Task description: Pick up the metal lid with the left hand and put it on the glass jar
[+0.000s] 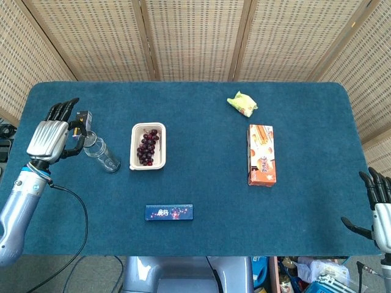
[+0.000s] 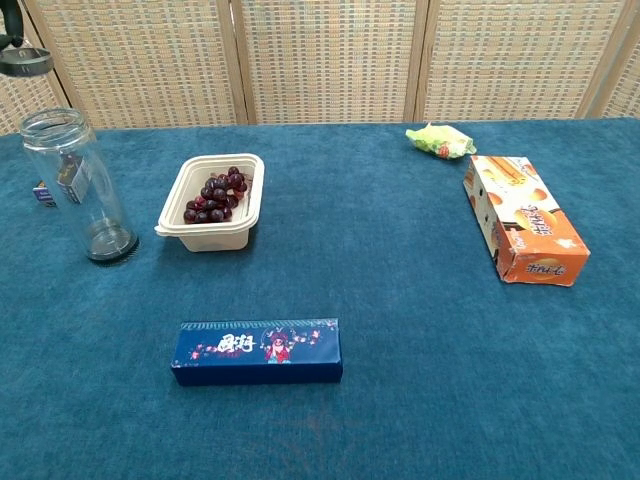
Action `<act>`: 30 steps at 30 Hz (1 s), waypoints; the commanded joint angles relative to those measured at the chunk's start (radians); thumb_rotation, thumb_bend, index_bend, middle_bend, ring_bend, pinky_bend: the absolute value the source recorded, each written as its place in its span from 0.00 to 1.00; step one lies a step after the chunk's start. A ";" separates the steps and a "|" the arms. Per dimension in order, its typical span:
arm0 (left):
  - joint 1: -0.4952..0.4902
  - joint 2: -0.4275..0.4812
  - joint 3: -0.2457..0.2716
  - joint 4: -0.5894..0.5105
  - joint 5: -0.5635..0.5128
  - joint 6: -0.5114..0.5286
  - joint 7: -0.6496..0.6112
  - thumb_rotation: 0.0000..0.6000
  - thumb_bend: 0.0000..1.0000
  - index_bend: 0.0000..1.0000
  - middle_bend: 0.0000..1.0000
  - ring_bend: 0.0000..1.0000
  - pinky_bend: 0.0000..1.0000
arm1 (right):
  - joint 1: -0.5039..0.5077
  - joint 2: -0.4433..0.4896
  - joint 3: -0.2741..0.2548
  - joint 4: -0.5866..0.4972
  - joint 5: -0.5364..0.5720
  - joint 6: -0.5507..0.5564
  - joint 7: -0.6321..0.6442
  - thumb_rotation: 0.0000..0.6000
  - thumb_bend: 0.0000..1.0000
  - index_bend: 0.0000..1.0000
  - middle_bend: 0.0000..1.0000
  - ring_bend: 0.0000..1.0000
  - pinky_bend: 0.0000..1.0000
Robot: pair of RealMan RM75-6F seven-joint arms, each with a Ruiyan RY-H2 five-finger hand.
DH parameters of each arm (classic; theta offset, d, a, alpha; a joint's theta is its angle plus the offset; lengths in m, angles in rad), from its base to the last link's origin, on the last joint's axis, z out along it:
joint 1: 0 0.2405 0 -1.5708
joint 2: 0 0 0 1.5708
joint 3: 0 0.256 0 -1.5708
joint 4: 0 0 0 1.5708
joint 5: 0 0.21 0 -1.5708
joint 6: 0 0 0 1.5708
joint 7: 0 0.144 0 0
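Left hand (image 1: 50, 138) raised over the desk's left edge, fingers pinching metal lid (image 2: 26, 62) just above and left of the glass jar (image 2: 81, 186) mouth. Right hand (image 1: 380, 207) off the desk's front-right corner, fingers spread, holding nothing. One grape tray (image 1: 148, 146), one blue box (image 1: 169, 212), one orange box (image 1: 261, 154), one green packet (image 1: 242, 102)

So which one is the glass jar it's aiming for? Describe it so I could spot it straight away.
Start at the blue table and go to its left end, beside the white tray of dark grapes. The glass jar stands upright there, tall, clear and empty, with an open mouth. Nothing else nearby is see-through, and the left hand holds the metal lid just above it.
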 commanded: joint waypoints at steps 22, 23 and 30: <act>-0.053 -0.105 0.064 0.139 -0.020 -0.047 -0.058 1.00 0.51 0.60 0.00 0.00 0.00 | 0.000 0.005 0.000 -0.003 0.007 -0.005 0.004 1.00 0.00 0.00 0.00 0.00 0.00; -0.056 -0.109 0.065 0.143 -0.024 -0.048 -0.054 1.00 0.51 0.60 0.00 0.00 0.00 | -0.001 0.006 0.001 -0.003 0.008 -0.005 0.005 1.00 0.00 0.00 0.00 0.00 0.00; -0.064 -0.123 0.075 0.148 -0.030 -0.045 -0.046 1.00 0.51 0.60 0.00 0.00 0.00 | -0.001 0.007 0.001 -0.003 0.009 -0.006 0.009 1.00 0.00 0.00 0.00 0.00 0.00</act>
